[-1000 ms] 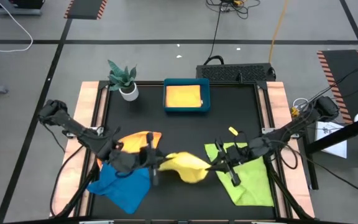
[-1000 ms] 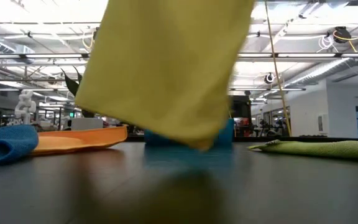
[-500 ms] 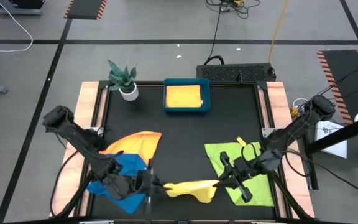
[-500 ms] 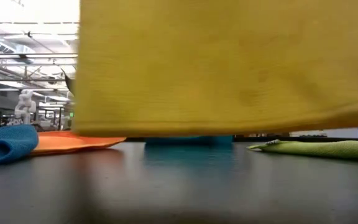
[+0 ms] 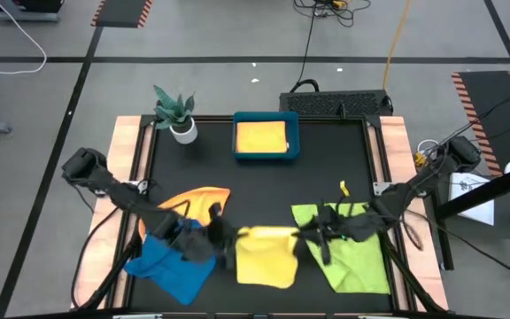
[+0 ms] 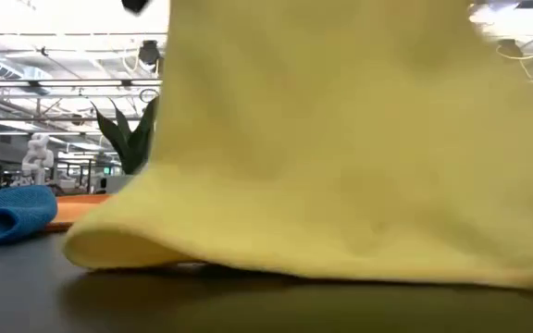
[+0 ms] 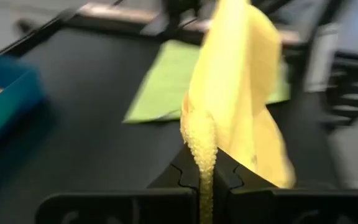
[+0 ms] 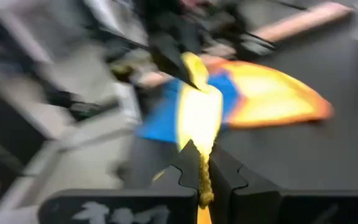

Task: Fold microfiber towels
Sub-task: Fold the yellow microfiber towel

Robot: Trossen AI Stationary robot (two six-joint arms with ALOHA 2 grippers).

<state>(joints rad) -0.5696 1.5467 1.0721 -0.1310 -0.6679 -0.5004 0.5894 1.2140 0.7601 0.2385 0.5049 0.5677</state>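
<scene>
Your left pincer (image 7: 207, 180) is clenched on a corner of the yellow towel (image 5: 266, 255), the pile squeezed into a thin ridge between the dark fingers, and your right pincer (image 8: 199, 177) is clamped on another corner of the same cloth in the same way. In the high view the left pincer (image 5: 224, 233) and right pincer (image 5: 312, 236) sit at the two far corners of the yellow towel, so its far edge runs taut between them across the worktop (image 5: 326, 159), left to right. Holding both corners on one edge appears meant to let the cloth hang open and lay down flat and square, ready for a fold. From that held edge the towel runs toward the near edge of the worktop, and the low view shows its lower part (image 6: 340, 231) already resting on the surface while the upper part rises out of frame. It looks close to square, so no long axis stands out. It lies in the near middle of the worktop, between the blue towel (image 5: 173, 261) and orange towel (image 5: 197, 199) on the left and the lime green towel (image 5: 352, 257) on the right. Farther back, the teal tray (image 5: 266, 158) holds a yellow-orange cloth, apparently already folded, with a potted plant (image 5: 177, 113) beside it.
</scene>
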